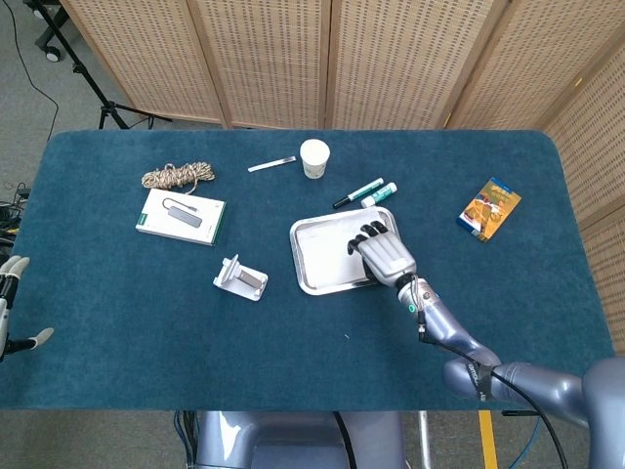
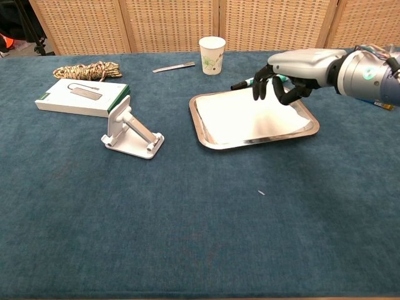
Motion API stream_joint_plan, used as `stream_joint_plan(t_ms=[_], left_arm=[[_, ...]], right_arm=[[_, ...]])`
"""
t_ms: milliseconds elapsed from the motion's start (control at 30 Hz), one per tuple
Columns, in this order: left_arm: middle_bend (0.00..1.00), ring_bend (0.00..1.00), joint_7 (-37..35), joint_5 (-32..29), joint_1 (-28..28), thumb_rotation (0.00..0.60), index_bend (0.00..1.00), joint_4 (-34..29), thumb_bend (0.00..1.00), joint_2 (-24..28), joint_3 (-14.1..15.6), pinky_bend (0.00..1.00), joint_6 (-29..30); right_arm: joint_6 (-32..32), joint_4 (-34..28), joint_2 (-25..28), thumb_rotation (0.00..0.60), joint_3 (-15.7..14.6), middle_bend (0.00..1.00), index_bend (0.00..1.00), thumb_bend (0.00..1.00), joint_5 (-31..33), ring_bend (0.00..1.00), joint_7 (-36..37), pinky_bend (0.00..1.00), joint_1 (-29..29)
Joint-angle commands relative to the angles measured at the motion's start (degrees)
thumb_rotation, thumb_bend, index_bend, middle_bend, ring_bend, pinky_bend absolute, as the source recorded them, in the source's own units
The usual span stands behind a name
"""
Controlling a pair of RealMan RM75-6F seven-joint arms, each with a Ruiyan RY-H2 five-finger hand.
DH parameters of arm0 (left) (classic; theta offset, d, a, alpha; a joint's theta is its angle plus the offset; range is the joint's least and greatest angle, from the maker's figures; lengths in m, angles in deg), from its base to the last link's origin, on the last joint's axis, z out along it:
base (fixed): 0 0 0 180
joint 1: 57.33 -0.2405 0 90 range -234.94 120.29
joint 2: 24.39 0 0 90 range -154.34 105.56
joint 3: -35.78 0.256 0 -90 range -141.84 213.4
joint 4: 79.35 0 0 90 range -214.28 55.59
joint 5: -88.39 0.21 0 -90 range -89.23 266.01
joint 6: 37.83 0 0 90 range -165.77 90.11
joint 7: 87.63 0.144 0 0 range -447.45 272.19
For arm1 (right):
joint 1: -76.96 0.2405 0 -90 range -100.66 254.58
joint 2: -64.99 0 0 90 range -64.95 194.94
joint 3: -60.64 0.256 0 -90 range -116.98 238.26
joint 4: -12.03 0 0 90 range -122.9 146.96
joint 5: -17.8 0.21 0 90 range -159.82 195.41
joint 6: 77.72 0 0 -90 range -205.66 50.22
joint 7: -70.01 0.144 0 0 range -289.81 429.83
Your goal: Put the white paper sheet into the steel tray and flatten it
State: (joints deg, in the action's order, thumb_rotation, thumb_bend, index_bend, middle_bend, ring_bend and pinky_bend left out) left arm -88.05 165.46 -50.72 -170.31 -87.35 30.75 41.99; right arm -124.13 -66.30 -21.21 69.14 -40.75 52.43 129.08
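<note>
**Paper sheet in tray, right hand above**

The white paper sheet [image 2: 247, 115] lies flat inside the rectangular steel tray [image 2: 206, 139] on the blue-carpeted counter [image 2: 187, 219]. The grey right hand [image 2: 284, 78] hovers over the tray's right part, dark fingers [image 2: 258, 87] curled downward, holding nothing. The left hand [image 1: 8, 303] sits at the counter's left edge, fingers apart, empty.
</note>
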Motion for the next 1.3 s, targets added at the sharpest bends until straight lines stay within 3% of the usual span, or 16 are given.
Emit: stream_joint_plan(t_ms=[33,300,700,1300], left_arm=[[0.0,0.0,0.33,0.18,-0.07,0.6,0.0,-0.1,0.0,-0.12,0.04,0.0,0.27],[0.0,0.0,0.63,-0.6,0.15,0.6,0.0,0.26,0.0,-0.35,-0.21,0.0,-0.3],[0.0,0.0,1.14,-1.81,0.58,0.6,0.0,0.8,0.0,-0.69,-0.5,0.0,-1.41],[0.0,0.0,1.3,-2.4,0.78,0.6,0.0,0.99,0.0,-0.85,-0.68,0.0,-1.85]], right_arm=[[1.3,5.28,-2.92,0.6,-1.28,0.34,0.35,1.0,-0.35,0.16,0.98,0.11,-0.6],[3.35,12.9,-6.63,0.6,-0.2,0.31,0.35,1.0,-0.7,0.16,3.35,0.11,-0.01],[5.5,20.77,-12.14,0.6,1.9,0.3,0.35,1.0,1.49,0.16,0.81,0.11,2.51],[5.32,26.95,-14.32,0.6,0.2,0.3,0.35,1.0,-0.54,0.16,-1.36,0.11,0.77]])
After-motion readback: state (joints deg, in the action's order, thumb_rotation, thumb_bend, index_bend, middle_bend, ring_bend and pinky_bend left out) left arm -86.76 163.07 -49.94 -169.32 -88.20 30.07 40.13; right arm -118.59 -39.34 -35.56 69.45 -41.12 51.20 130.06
